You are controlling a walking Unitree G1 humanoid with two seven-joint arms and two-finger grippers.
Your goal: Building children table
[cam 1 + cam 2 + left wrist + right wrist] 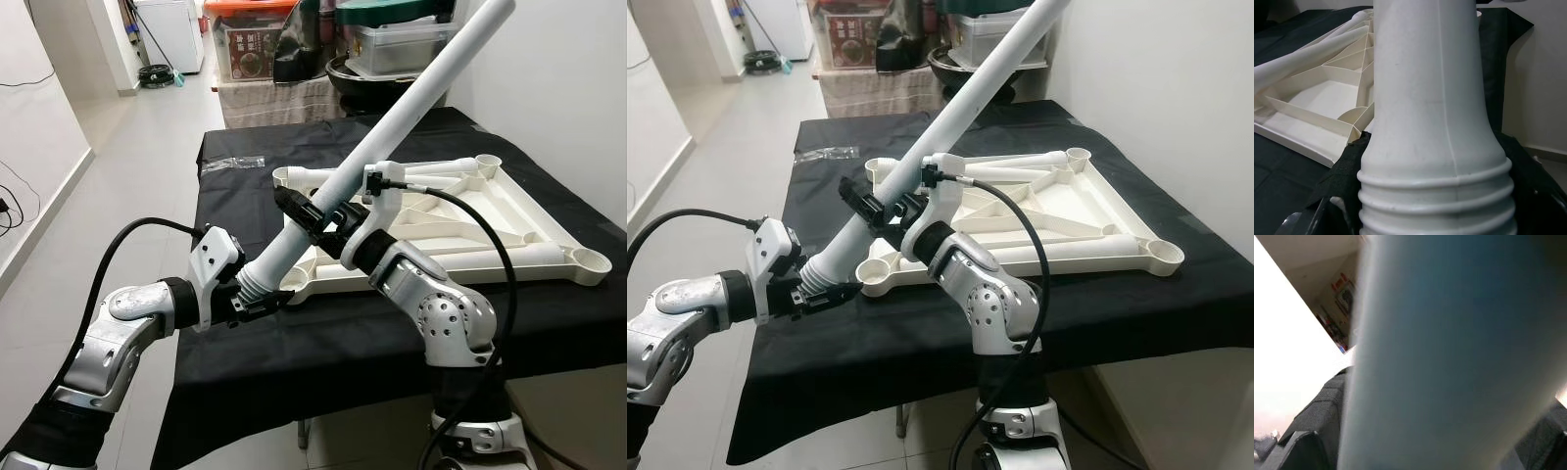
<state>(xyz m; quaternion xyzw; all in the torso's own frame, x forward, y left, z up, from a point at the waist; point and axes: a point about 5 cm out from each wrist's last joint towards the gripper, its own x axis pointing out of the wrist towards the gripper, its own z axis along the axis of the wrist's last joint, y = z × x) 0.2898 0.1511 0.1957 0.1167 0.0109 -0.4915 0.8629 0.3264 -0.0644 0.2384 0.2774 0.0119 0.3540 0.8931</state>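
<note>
A: Starting lower left of the head view: the left hand [257, 299] has its fingers closed round the ribbed, threaded end of the white table leg [392, 122], just off the near-left corner of the upturned tabletop [509, 230].

B: And in the middle?

A: The right hand [312, 217] is clamped on the same leg further up the shaft. The leg slants from lower left to the upper right of the frame, well above the black-draped counter [549, 323].

B: Where is the socket it's meant for?

A: I judge it to be the round corner socket [298, 273] of the tabletop, just right of the threaded end. The end is beside it, not in it.

B: What could go wrong?

A: The leg is tilted steeply. If the threads meet the socket at that slant they could cross-thread or jam. The long free end could also swing into the storage bins [392, 39] at the upper middle. And the tabletop lies loose, so a sideways push might slide it across the cloth.

B: Anything to the right?

A: Another socket [591, 260] at the far-right corner.
</note>
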